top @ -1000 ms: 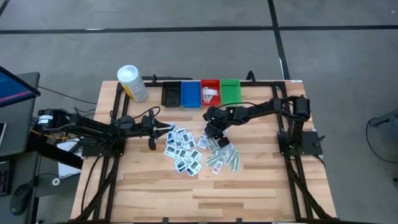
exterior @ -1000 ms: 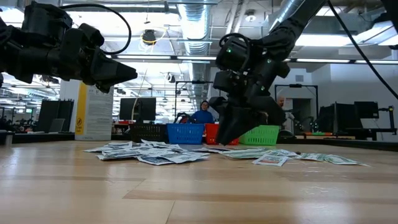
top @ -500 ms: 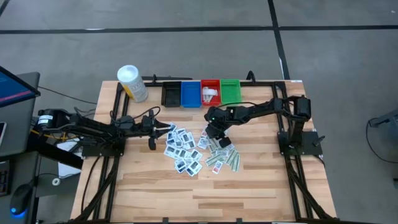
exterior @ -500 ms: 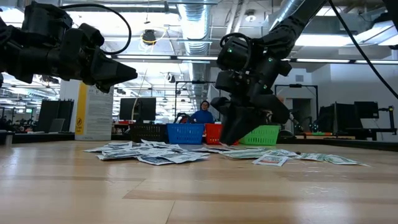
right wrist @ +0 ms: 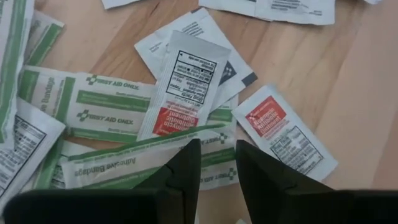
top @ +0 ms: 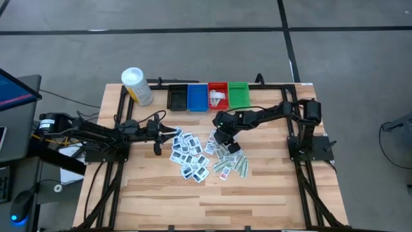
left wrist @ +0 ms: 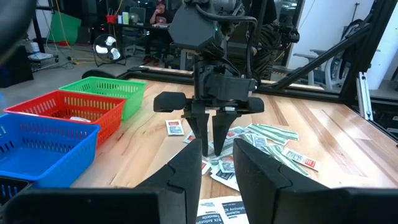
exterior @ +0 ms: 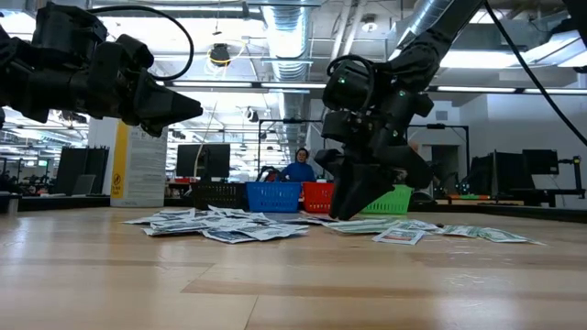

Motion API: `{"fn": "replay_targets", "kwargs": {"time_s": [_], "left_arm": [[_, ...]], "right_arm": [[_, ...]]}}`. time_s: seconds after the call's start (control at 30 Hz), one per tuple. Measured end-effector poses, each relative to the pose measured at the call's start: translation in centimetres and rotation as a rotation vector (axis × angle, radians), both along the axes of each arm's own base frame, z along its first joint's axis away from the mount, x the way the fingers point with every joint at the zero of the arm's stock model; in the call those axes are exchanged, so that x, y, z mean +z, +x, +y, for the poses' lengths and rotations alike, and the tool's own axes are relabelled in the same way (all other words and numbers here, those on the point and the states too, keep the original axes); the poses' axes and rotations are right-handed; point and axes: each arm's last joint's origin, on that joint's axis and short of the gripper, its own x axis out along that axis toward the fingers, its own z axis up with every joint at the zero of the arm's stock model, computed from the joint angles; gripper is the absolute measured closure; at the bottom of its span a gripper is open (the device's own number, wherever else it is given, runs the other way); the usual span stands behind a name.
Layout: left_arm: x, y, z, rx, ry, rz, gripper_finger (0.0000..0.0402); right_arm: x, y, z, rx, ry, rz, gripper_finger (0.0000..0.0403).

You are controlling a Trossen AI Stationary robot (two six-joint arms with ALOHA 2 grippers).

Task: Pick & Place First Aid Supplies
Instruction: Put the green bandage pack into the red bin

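Both arms point(top: 257, 118) black, boxy joints, w/ black cables; green LED on right arm wrist point(exterior: 344, 79).

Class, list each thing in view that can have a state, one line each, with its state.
Packets: loose, overlapping on the table.
Red bin: holds white packets.
Blue bin: looks empty.
Green bin: looks empty.
Yellow container: upright, capped.
Right gripper: jaws slightly apart, over packets.
Left gripper: hovering, jaws slightly apart, empty.
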Motion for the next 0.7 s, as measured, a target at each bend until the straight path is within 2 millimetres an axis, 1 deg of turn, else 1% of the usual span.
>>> {"fn": "replay_targets", "kwargs": {"time_s": [0.2, 0.3, 0.47, 0.7], "left_arm": [[0.0, 0.0, 0.0, 0.0, 0.0, 0.0, 0.0309], [0.0, 0.0, 0.0, 0.0, 0.0, 0.0, 0.0309], [0.0, 0.0, 0.0, 0.0, 0.0, 0.001, 0.0309], [0.0, 0.0, 0.0, 0.0, 0.0, 0.001, 0.0309]], "right_arm": [[-0.7, 0.3, 0.0, 0.005, 0.019, 0.0, 0.0306], [-1.4, 0.3, -0.2, -0.006, 0.025, 0.022, 0.0306], [-1.6, 0.2, -0.2, -0.008, 0.026, 0.034, 0.0308], [-1.6, 0.1, -0.2, -0.01, 0.021, 0.04, 0.0349]]}}
